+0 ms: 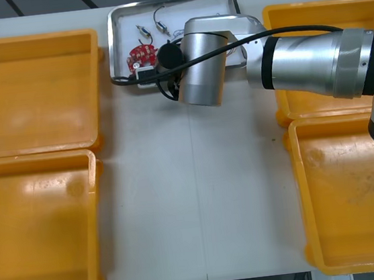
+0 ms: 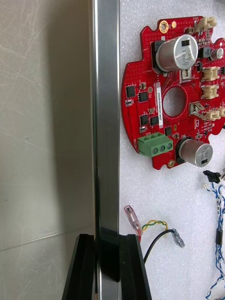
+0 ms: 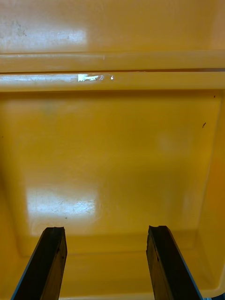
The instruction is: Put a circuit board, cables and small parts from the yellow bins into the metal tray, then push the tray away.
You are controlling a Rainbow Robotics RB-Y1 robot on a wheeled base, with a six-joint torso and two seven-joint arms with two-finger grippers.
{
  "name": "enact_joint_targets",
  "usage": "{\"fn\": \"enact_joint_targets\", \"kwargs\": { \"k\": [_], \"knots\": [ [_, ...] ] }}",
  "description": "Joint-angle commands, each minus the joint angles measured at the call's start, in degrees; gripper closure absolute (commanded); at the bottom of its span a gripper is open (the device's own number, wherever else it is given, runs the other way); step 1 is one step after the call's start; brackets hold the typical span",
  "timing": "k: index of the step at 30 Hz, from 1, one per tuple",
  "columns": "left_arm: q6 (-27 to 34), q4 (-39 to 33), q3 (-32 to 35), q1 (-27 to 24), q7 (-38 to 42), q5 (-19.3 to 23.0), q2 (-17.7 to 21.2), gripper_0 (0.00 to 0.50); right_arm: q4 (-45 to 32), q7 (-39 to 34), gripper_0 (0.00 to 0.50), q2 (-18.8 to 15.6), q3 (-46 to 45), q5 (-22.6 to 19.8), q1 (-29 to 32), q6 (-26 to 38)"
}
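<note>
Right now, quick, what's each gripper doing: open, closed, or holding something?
Left gripper: open, over a yellow bin.
Right gripper: closed on the rim of the metal tray.

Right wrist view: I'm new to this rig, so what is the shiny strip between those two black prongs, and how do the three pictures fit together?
The prongs are the fingers of the right gripper, filmed from a camera on that wrist. They are shut on the rim of the shiny rectangular metal tray. Inside it lie a round red circuit board, a twisted blue and white cable and a yellow and green cable. The front view looks down from above: the silver right arm reaches to the tray, which also holds small metal parts, between four yellow plastic bins. The left wrist view shows the left gripper, open, over one bin.
</note>
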Motion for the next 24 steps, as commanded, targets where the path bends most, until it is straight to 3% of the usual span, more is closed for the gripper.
{"fn": "enact_joint_targets", "kwargs": {
  "k": [1,2,4,6,8,17,24],
  "knots": [
    [0.36,-0.79,-0.42,0.3,-2.58,0.41,2.24,0.0,-0.17,2.59,0.417,0.87,0.34,-0.37,-3.55,-0.62],
    [0.36,-0.79,-0.42,0.3,-2.58,0.41,2.24,0.0,-0.26,2.59,0.393,0.96,0.34,-0.46,-3.64,-0.62],
    [0.36,-0.79,-0.42,0.3,-2.58,0.41,2.24,0.0,-0.35,2.85,0.26,0.96,0.43,-1.34,-3.64,-0.62],
    [0.36,-0.79,-0.42,0.3,-2.58,0.41,2.24,0.0,-0.35,3.29,0.072,0.87,0.34,-3.01,-3.64,-0.62],
    [0.36,-0.79,-0.42,0.3,-2.58,0.41,2.24,0.0,-0.35,3.38,0.0,0.87,0.34,-4.33,-3.64,-0.44],
    [0.36,-0.79,-0.42,0.3,-2.58,0.41,2.24,0.0,-5.36,4.52,0.0,-1.15,-5.2,-5.38,-3.64,8.08],
    [0.36,-0.79,-0.42,0.3,-2.58,0.41,2.24,0.0,-11.86,4.61,0.0,-4.84,-13.72,-11.71,-3.55,18.72]
  ]
}}
